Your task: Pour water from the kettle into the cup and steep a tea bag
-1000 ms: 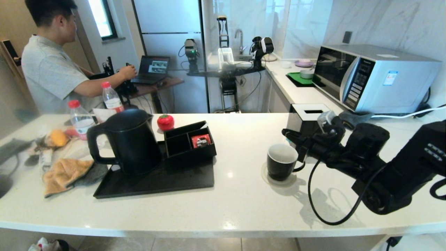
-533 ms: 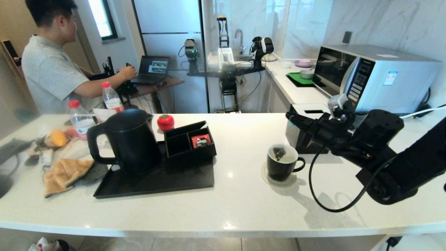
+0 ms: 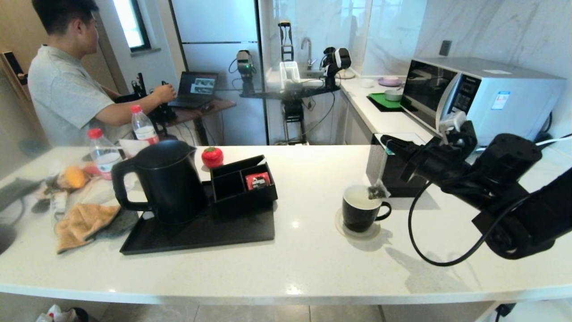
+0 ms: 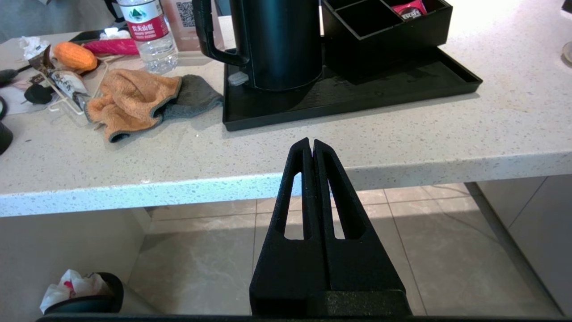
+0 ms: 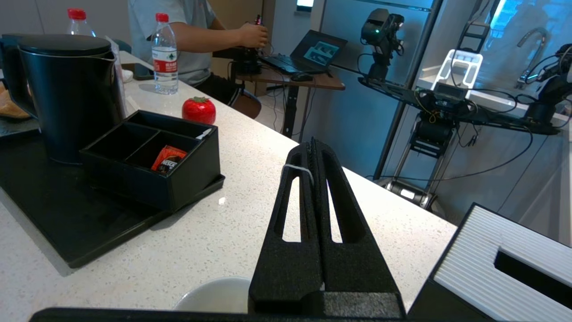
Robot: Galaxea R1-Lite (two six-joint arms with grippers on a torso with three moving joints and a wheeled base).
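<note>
While the kettle point(image 3: 163, 181) sits far left on its tray point(image 3: 196, 235), the cup point(image 3: 361, 209) stands below the right gripper point(image 3: 388, 142), which pinches the string of the tea bag point(image 3: 376, 192) dangling at the rim. Steeping seems underway; next, likely dunk it again.

Right arm: reaches in from 3 o'clock of the head view, forearm slanting up toward 10 o'clock.
Right gripper point(image 3: 388, 141): at the arm's 10 o'clock end, fingers point(image 5: 313, 154) pressed together, a thin white string pinched between them near the tips.
Left gripper point(image 4: 311, 145): seen only in its wrist view, pointing level, fingers pressed together, holding nothing.
</note>
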